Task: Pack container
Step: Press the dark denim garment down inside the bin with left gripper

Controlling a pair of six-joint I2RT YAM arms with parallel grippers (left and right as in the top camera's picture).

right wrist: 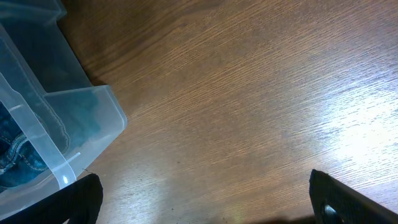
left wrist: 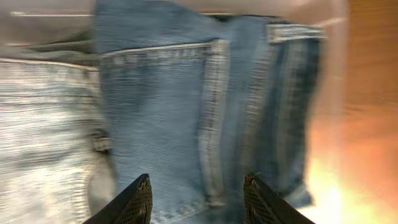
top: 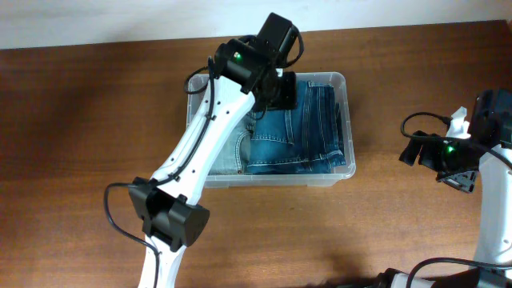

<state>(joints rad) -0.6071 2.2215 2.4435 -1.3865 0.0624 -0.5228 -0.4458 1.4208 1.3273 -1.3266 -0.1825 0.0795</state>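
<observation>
The wooden desk (top: 72, 120) is brown. The white left arm (top: 200, 140) comes up from 7 o'clock and leans over the container (top: 288, 181).

The container sits near the middle of the desk, a bit toward 1 o'clock. It is a big see-through box with round corners and a lip all round its top. You can look right through its walls. Inside, pale jeans (top: 230, 158) lie on the 9 o'clock side and dark jeans (top: 308, 132) on the 3 o'clock side. They hide its bottom.

The left claw (left wrist: 199, 202) hangs over the dark jeans at the container's 12 o'clock end. Its fingers (left wrist: 138, 200) are spread apart, with nothing pinched. That view is blurry.

At 3 o'clock, well apart from the container, the right claw (right wrist: 202, 202) is spread wide over bare desk and holds nothing. One corner of the container shows at 9 o'clock in its view.
</observation>
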